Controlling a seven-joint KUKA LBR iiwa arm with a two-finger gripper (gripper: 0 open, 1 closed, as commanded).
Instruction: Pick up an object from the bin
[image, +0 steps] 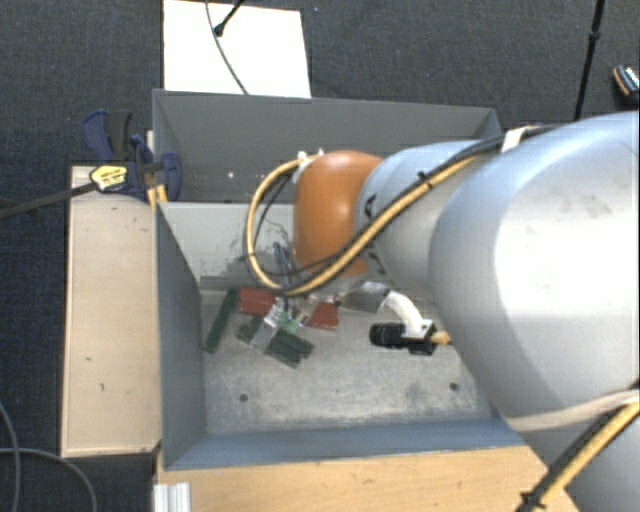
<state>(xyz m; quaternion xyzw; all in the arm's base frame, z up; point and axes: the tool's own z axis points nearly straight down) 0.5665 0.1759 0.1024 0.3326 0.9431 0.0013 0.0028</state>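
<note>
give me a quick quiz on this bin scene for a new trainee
1. Where on the floor of the bin does the heap of small blocks lie?
A) toward the far wall, beneath the arm's wrist
B) in the near left corner
C) against the near wall
2. True or false: the long dark green bar lies at the heap's right end in the view.
3. Fill in: the cover on the arm's wrist is ____ in colour.

Key:
1. A
2. False: it lies at the left end.
3. Orange
</note>
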